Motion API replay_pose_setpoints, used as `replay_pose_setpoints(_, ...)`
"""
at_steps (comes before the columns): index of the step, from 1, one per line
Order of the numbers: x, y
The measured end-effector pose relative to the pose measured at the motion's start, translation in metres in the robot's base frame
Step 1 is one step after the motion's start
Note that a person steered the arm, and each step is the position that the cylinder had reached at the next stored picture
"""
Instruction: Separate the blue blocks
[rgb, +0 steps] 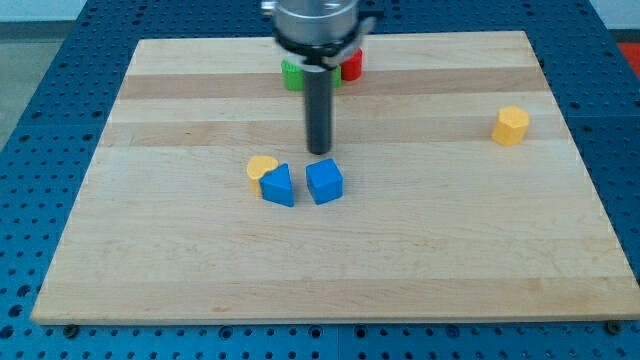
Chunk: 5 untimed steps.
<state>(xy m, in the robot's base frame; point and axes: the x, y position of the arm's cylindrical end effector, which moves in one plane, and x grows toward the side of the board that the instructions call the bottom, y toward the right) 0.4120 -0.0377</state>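
Note:
Two blue blocks lie near the middle of the wooden board (200, 270). A blue triangular block (279, 186) is on the left and a blue cube (324, 182) on the right, with a narrow gap between them. A yellow heart-shaped block (261, 166) touches the upper left of the triangular block. My tip (319, 151) is at the lower end of the dark rod, just above the blue cube toward the view's top and slightly apart from it.
A green block (292, 74) and a red block (351, 66) sit at the view's top, partly hidden behind the arm's body. A yellow hexagonal block (511, 126) lies at the view's right. Blue perforated table surrounds the board.

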Motion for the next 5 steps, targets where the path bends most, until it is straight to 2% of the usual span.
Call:
replay_pose_setpoints(2, -0.001, -0.107)
replay_pose_setpoints(3, 0.004, -0.110)
replay_pose_setpoints(4, 0.046, -0.105)
replay_pose_setpoints(5, 0.046, -0.104)
